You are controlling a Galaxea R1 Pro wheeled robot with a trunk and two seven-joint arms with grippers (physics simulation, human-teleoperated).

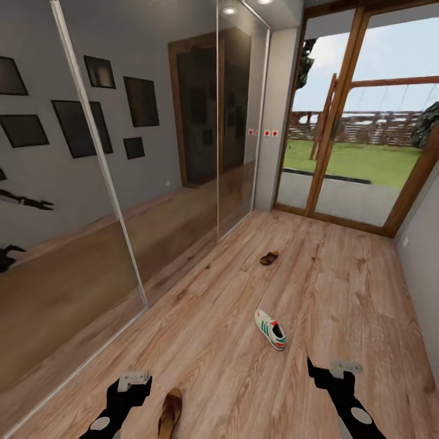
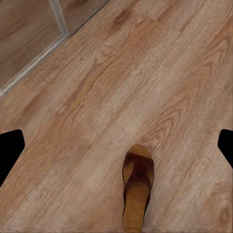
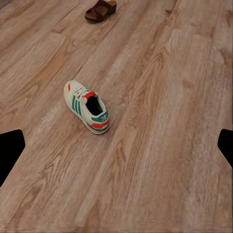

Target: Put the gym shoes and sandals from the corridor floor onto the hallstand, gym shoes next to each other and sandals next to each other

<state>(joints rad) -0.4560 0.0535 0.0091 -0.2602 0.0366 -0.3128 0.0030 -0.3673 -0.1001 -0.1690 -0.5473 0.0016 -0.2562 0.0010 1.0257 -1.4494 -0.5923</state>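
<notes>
The left gripper (image 1: 135, 385) hangs low over the corridor floor (image 1: 341, 286), and a near sandal (image 1: 170, 413) lies just to its right, long axis running away from the robot. The left wrist view shows that sandal (image 2: 137, 191) from above, brown strap over a tan insole, toe pointing ahead of the fingers, which stand wide apart at the frame edges with nothing between them. To the left of that gripper runs a mirrored sliding wardrobe (image 1: 110, 201) with its floor track. Ahead of both grippers, a gym shoe (image 1: 270, 329) lies on its sole, set diagonally; the right wrist view shows it (image 3: 87, 107) with its heel patch nearer the fingers. Farther ahead lies a second sandal (image 1: 269, 258), seen also in the right wrist view (image 3: 101, 10). A glazed door (image 1: 360, 122) closes the corridor. The right gripper (image 1: 336, 373) is likewise spread, empty.
</notes>
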